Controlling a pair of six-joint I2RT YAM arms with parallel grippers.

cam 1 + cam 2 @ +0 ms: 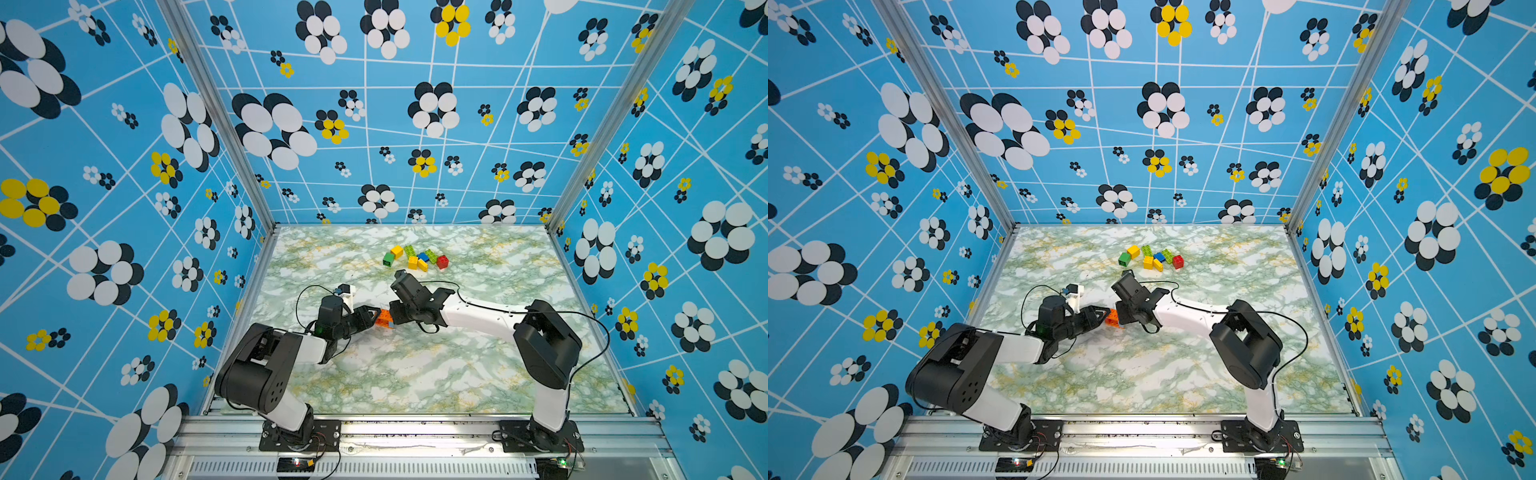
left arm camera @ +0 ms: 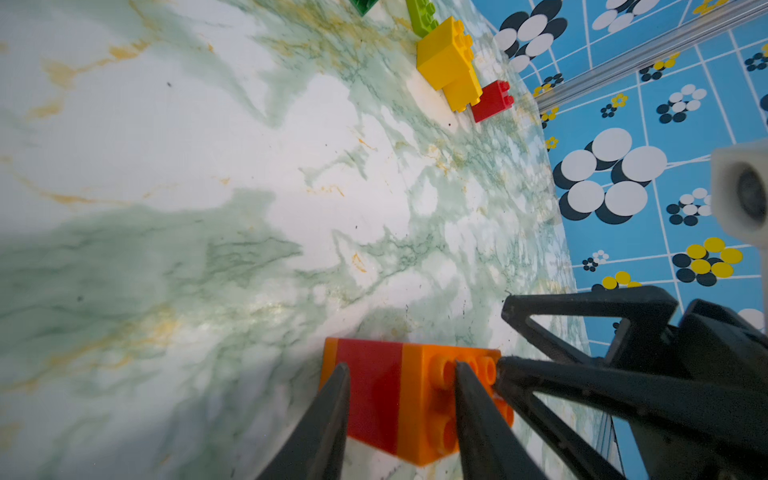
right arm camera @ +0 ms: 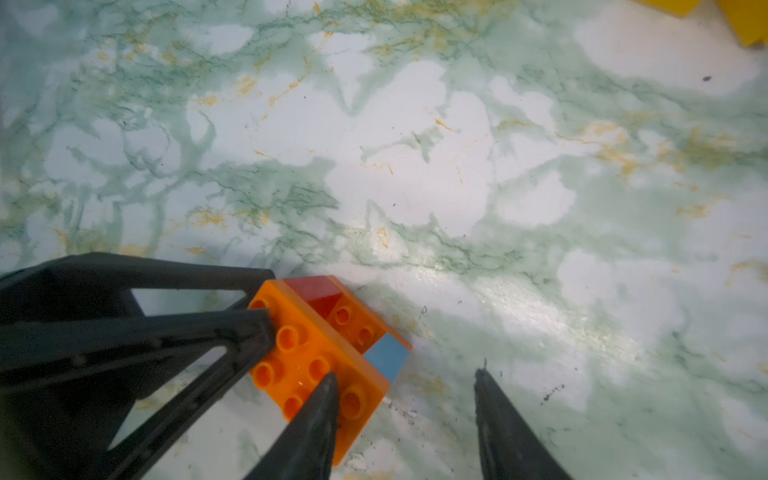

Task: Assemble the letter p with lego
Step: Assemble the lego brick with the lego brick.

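Marbled table (image 1: 415, 374) lies open around orange-red stack (image 1: 384, 318).

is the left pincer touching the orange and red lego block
Touching. In the left wrist view the left pincer straddles the orange and red lego block, one fingertip on its studded orange face, the other against the red side.

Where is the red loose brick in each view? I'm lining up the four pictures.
Top views: the red brick sits at the right end of the far loose pile.
Left wrist: red brick near the upper edge, touching a yellow brick.
Right wrist: not in it.
Shared landmark: the orange-red stack between both hands.
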